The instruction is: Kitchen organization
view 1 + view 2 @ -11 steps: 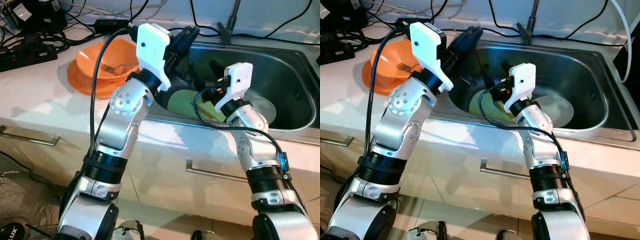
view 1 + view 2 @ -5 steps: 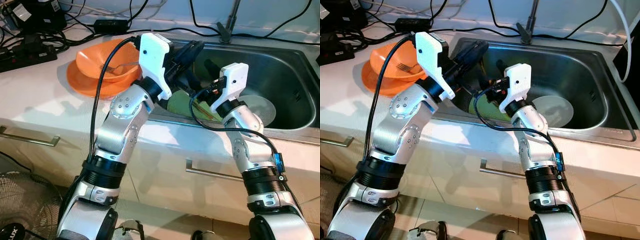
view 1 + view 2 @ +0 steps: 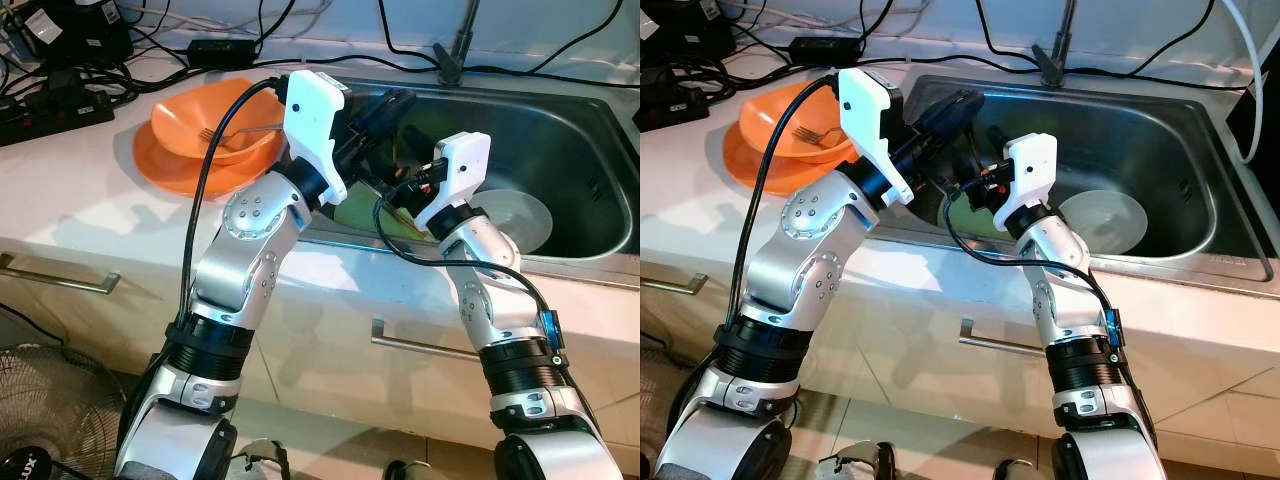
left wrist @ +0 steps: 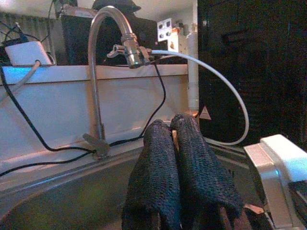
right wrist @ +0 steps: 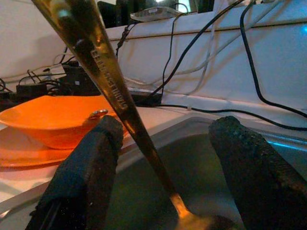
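My left gripper [image 3: 393, 101] reaches over the left rim of the steel sink [image 3: 575, 130]. Its fingers [image 4: 158, 158] are shut on a brass-coloured spoon [image 5: 108, 81], a sliver of which shows between them. My right gripper [image 5: 168, 167] sits just below in the sink and is open, one finger [image 5: 88, 163] on each side of the spoon's handle and not touching it. The spoon's bowl points down into the basin. A green plate [image 3: 352, 212] and a clear plate [image 3: 522, 215] lie in the sink. An orange bowl [image 3: 205, 115] holding a fork [image 3: 238, 131] rests on an orange plate [image 3: 165, 168] on the counter.
The faucet [image 4: 101, 72] rises behind the sink, with a white hose [image 4: 225, 91] beside it. A power strip [image 3: 55, 110] and cables crowd the counter's back left. Drawer handles [image 3: 420, 345] run below the counter edge, and a fan [image 3: 45, 410] stands on the floor at left.
My left gripper has swung right and down from the counter's edge over the sink. My right gripper has shifted left to meet it.
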### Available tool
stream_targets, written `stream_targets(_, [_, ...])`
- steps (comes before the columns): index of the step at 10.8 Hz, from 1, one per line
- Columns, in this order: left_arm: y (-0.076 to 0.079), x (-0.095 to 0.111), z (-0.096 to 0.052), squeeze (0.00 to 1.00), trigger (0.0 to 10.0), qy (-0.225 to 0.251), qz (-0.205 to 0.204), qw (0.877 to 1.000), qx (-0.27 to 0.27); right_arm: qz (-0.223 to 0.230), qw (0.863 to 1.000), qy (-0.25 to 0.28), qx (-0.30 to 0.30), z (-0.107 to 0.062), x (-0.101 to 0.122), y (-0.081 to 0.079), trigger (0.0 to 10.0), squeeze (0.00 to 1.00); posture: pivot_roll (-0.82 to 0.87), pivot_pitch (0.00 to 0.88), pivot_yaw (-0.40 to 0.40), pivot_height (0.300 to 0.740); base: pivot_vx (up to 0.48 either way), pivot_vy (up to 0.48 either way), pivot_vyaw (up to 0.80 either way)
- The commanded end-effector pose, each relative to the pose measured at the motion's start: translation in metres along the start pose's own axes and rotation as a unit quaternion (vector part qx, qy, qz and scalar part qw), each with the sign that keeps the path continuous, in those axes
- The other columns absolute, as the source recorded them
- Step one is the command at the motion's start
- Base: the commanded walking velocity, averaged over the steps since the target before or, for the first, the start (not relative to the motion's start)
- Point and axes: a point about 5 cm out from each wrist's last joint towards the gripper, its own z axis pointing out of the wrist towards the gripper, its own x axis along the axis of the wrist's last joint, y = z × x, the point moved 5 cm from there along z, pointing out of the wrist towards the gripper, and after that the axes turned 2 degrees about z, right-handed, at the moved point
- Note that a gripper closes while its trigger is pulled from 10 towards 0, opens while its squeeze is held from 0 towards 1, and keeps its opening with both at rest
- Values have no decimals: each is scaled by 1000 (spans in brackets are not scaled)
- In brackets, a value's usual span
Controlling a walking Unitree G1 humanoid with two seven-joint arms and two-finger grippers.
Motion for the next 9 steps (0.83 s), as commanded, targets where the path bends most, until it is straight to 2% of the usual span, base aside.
stream_targets(1, [5, 2, 0, 0, 10000, 3, -5, 1000, -11, 0, 1000, 9, 9, 2, 5, -6, 10000, 0, 116, 80, 60, 740, 0, 0, 0])
stream_targets(3, [6, 1, -1, 0, 10000, 1, -4, 1000, -13, 3, 1000, 10, 4, 2, 4, -7, 10000, 0, 119, 77, 66, 740, 0, 0, 0])
stream_targets(4, [6, 1, -1, 0, 10000, 0, -4, 1000, -14, 4, 1000, 8, 0, 2, 3, -5, 3412, 0, 118, 76, 67, 740, 0, 0, 0])
stream_targets(5, [6, 1, 0, 0, 10000, -1, -4, 1000, -15, 4, 1000, 10, -2, 2, 4, -4, 0, 0, 116, 75, 69, 740, 0, 0, 0])
stream_targets(9, [3, 1, -1, 0, 10000, -2, -5, 1000, -15, 5, 1000, 10, -1, 2, 3, -5, 0, 0, 122, 74, 68, 740, 0, 0, 0])
